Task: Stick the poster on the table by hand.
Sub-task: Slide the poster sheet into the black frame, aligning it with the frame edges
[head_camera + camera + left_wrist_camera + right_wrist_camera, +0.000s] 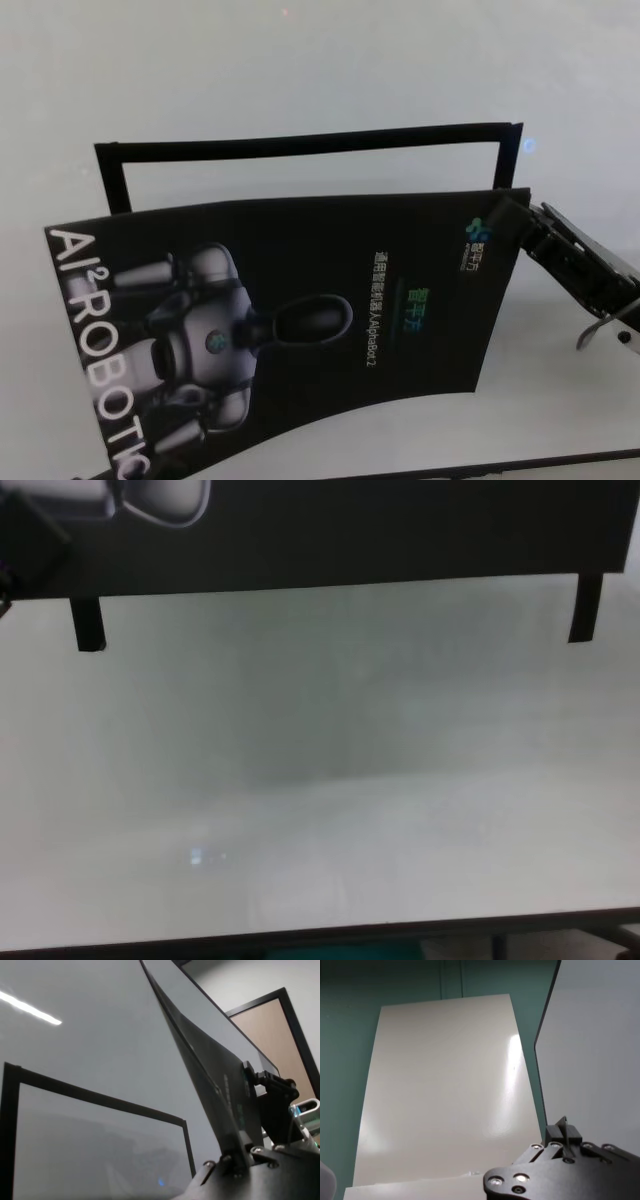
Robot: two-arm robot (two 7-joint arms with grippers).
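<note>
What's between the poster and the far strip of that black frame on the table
Only bare white table shows there in the head view. The poster, held at its edge by the right gripper, covers the frame's near part.

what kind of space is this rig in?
Probably an indoor lab or office demo room: a plain white table, a tan door in a dark frame behind it, and a branded robot poster being mounted.

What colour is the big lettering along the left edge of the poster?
White, on the black poster; the head view shows it best.
</note>
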